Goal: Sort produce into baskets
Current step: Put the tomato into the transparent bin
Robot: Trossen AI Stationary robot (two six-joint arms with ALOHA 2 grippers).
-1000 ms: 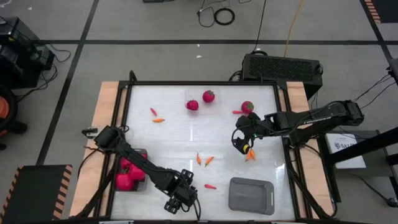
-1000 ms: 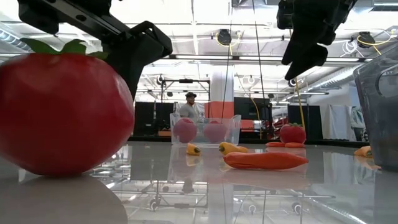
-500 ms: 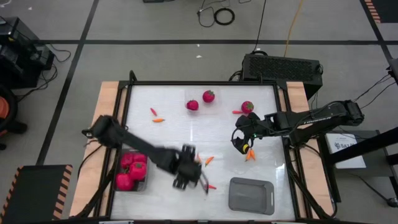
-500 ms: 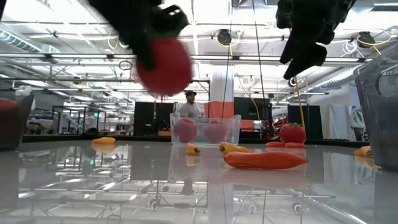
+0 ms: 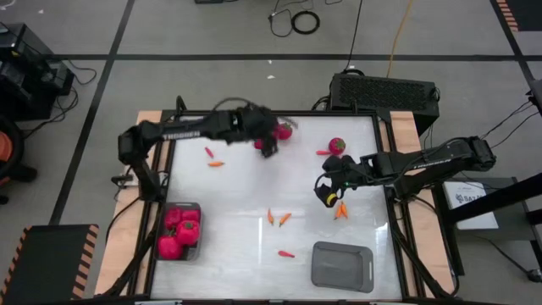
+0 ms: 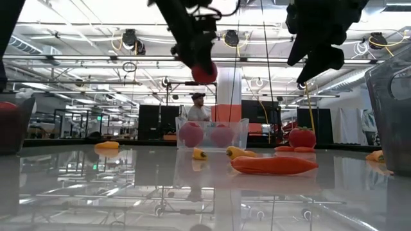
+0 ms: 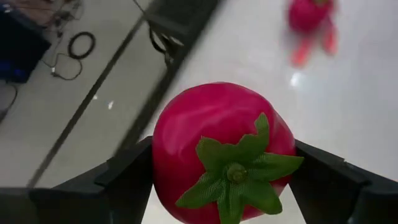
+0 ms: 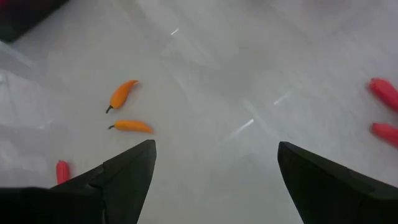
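We see the left gripper (image 5: 269,142) raised over the table's (image 5: 246,212) far edge, near its middle, its two fingers (image 7: 127,180) clamped on a red tomato (image 7: 222,149) with a green top; in the low view that tomato (image 6: 204,72) hangs high above the clear tray (image 6: 212,134). The tray stands by the far edge and holds two red pieces (image 6: 191,133), one of which shows beside the gripper from above (image 5: 284,131). The right gripper (image 5: 329,193) hovers over the right half of the table with its fingers (image 8: 124,174) spread wide and nothing between them. Just beside it lie two orange peppers (image 5: 340,210), and toward the far right corner sits another tomato (image 5: 337,146) with two small red pieces (image 5: 323,153) touching or nearly touching it. Two orange peppers (image 5: 278,218) lie close together near the table's centre, and a red pepper (image 5: 287,253) lies nearer the near edge. Toward the far left we see a red sliver (image 5: 208,152) and an orange one (image 5: 216,163) near each other. The left bin (image 5: 197,208) sits at the left edge near the near corner, filled with lumpy magenta pieces (image 5: 175,233). The right bin (image 5: 342,266) rests at the near edge toward the right corner; we cannot see anything in it.
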